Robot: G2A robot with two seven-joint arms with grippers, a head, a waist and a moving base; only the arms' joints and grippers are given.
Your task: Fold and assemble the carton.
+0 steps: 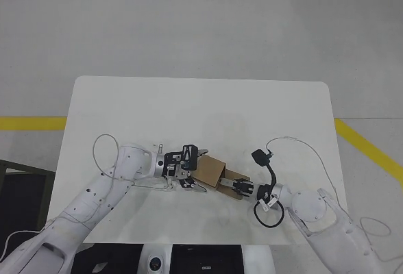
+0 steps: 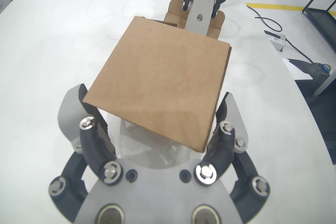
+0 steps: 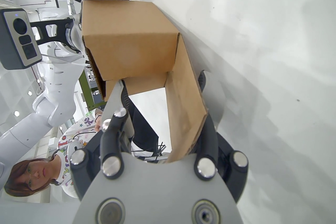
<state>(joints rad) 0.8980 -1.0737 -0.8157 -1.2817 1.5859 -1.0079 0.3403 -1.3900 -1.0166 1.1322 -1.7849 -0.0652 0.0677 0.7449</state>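
carton [image 1: 212, 171] clamped in left arm's jaws.

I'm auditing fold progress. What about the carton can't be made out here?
- Top view: carton ends, covered by left end effector and right end effector, too small.
- Left wrist view: underside, hidden under its top panel.
- Right wrist view: far end, behind the carton's body.

Carton [image 1: 212, 171] between left tool [image 2: 155, 100], right tool [image 3: 161, 83] (touching both), near table [image 1: 201, 109] front.

carton [image 1: 212, 171]: plain brown cardboard
table [image 1: 201, 103]: just white tbh
floor stripe [image 1: 23, 123]: yellow on pale grey
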